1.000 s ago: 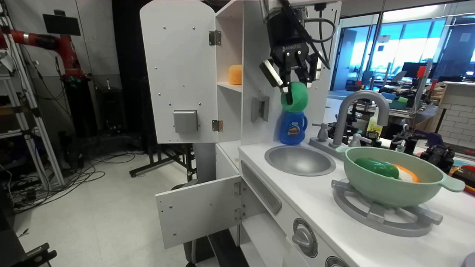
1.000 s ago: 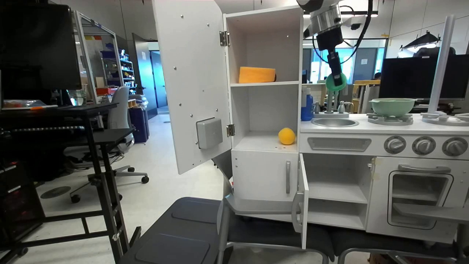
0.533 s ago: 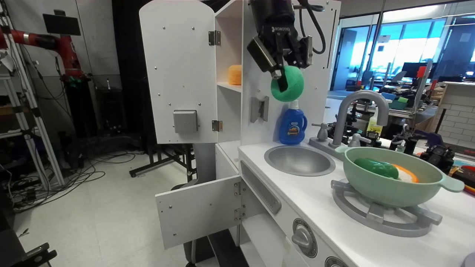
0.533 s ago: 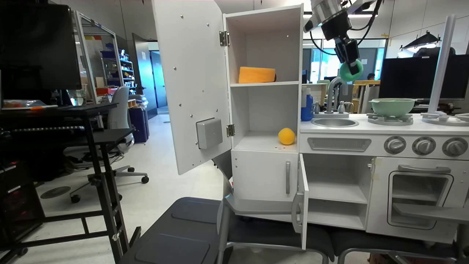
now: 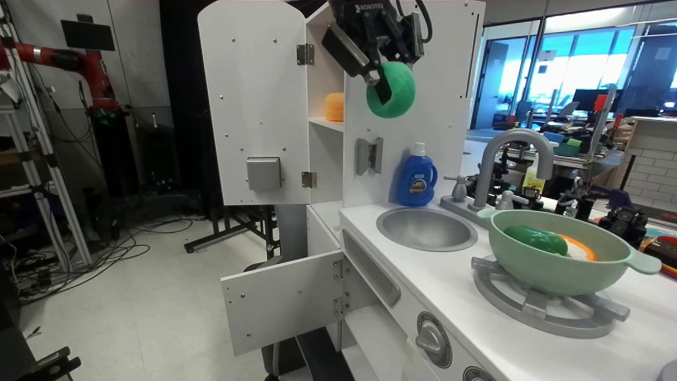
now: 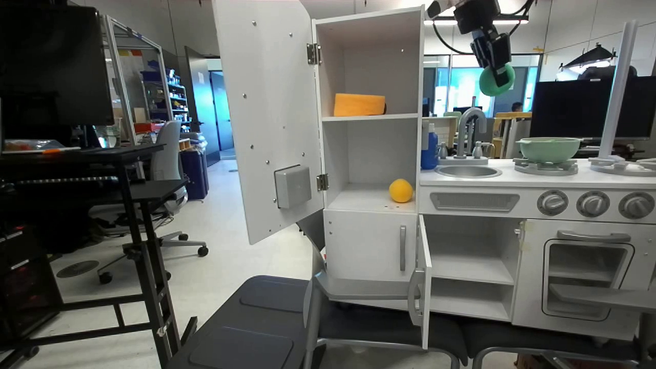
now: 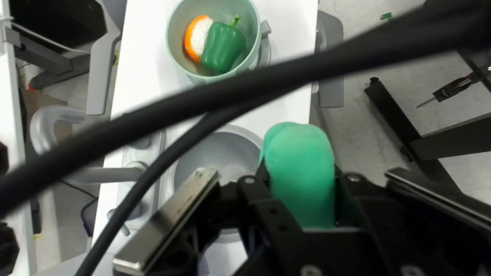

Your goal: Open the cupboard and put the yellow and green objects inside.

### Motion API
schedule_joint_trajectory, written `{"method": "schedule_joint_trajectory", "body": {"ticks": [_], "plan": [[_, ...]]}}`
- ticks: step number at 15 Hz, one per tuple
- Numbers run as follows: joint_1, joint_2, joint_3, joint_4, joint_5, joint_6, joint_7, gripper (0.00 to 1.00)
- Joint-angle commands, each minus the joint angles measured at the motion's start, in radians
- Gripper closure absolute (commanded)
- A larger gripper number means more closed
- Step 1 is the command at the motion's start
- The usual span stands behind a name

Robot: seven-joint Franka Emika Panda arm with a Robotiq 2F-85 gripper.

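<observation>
Green object (image 7: pixel 301 153) is clamped within the end effector (image 7: pixel 300 174).

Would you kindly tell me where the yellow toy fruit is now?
In an exterior view, the yellow toy fruit rests on the floor of the open cupboard, toward its right side as pictured, below the shelf holding an orange block.

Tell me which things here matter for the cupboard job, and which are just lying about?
For the job:
cupboard, open
yellow ball, already inside it
green toy, held by the pincer outside the cupboard

Just lying about:
blue bottle
pale green bowl
green pepper and orange-and-white piece, both in that bowl
</observation>
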Motion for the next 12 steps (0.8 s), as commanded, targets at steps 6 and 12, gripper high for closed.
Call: {"method": "schedule_joint_trajectory", "body": {"ticks": [6, 12], "plan": [[0.025, -0.368, 0.115, -0.507, -0.029, 0.173, 0.017, 0.93], [0.092, -0.489, 0.199, -0.786, 0.008, 0.272, 0.247, 0.93]]}}
